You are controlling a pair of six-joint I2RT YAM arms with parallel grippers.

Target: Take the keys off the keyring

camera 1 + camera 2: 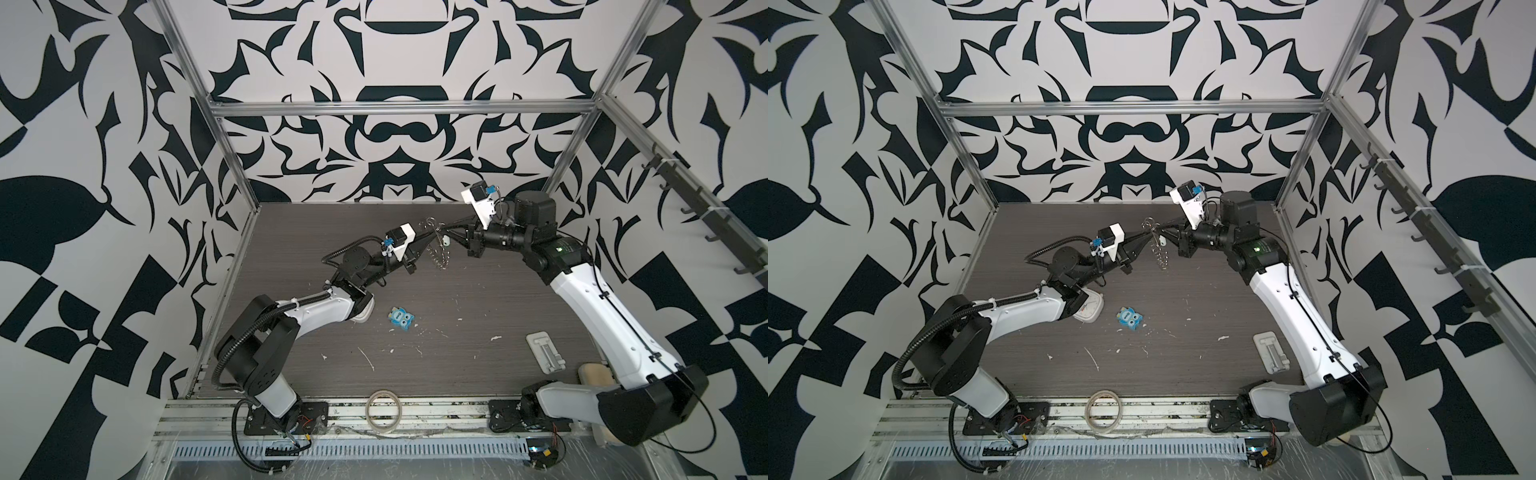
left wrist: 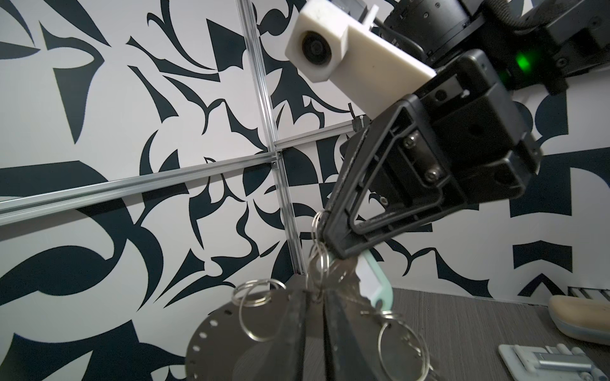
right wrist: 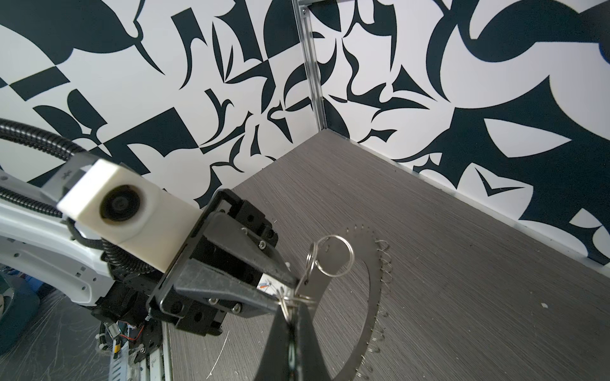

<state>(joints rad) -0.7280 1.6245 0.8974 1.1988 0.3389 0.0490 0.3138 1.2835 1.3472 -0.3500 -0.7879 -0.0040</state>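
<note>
The keyring [image 1: 441, 257] [image 1: 1163, 258], a flat silver disc with a large hole and small wire rings along its rim, hangs in the air over the back middle of the table. My left gripper [image 1: 432, 237] [image 2: 318, 297] is shut on the disc's rim [image 2: 224, 333]. The keys [image 2: 345, 275], a silver key joined to a white tag [image 1: 446, 240] [image 2: 373, 285], hang from a split ring at the disc's top. My right gripper [image 1: 452, 235] [image 3: 290, 308] meets the left tip to tip. It is shut on the keys at their split ring. The disc [image 3: 373, 297] curves away behind it.
A blue owl toy [image 1: 401, 320] lies mid-table. A tape roll [image 1: 384, 411] sits on the front rail. A white flat holder [image 1: 545, 351] and a beige pad [image 1: 594, 374] lie front right. A white dial device [image 1: 1090, 311] sits under the left arm. White scraps dot the table.
</note>
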